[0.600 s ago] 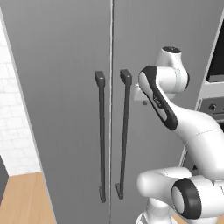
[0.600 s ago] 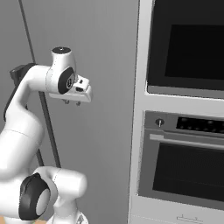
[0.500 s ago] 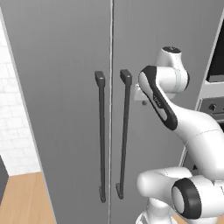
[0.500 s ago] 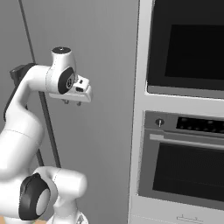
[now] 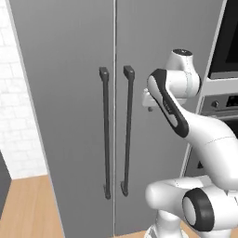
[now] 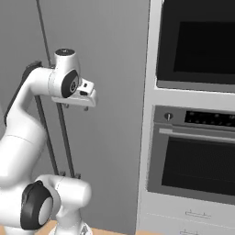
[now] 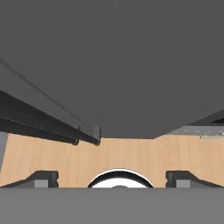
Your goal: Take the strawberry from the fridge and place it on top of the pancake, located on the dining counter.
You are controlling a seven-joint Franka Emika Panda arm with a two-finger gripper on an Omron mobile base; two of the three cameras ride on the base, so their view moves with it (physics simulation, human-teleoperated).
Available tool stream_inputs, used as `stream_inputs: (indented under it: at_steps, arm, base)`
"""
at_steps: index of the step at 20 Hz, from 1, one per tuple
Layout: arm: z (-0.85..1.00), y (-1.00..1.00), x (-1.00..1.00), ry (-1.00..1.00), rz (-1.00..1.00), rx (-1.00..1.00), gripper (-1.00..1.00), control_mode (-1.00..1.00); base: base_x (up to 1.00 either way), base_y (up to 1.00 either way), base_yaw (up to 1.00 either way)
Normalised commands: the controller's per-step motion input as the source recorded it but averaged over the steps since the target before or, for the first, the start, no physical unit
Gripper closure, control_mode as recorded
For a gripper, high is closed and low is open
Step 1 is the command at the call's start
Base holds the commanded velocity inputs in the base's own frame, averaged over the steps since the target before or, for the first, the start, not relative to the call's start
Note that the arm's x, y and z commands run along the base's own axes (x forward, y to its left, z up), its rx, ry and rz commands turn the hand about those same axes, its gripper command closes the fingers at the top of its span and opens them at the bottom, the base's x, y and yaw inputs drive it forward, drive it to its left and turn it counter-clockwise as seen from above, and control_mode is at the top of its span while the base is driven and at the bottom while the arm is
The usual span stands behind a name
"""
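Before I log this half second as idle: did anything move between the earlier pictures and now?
Yes, the fridge and oven have shifted slightly in both base views. The gripper is open and empty beside the fridge, both doors shut, handles untouched.

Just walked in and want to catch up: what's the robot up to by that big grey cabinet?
The arm is in front of the fridge, whose two doors are shut. Its gripper hangs open and empty next to the two dark bar handles, near their tops, touching neither. The wall oven stands to the right. Nothing has been taken out of the fridge yet; opening a door looks like the next step.
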Motion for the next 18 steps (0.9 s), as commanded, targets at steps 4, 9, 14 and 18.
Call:
stream_inputs:
  at_steps: [4, 9, 14, 18]
  arm:
    - [0.0, 0.0, 0.0, 0.0, 0.0, 0.0, -1.0, 1.0]
    - [0.0, 0.0, 0.0, 0.0, 0.0, 0.0, -1.0, 1.0]
    - [0.0, 0.0, 0.0, 0.0, 0.0, 0.0, -1.0, 1.0]
    - [0.0, 0.0, 0.0, 0.0, 0.0, 0.0, -1.0, 1.0]
  base:
    - [-0.39, 0.49, 0.0]
    - [-0.16, 0.62, 0.0]
    - [0.0, 0.3, -0.02]
    - [-0.13, 0.0, -0.09]
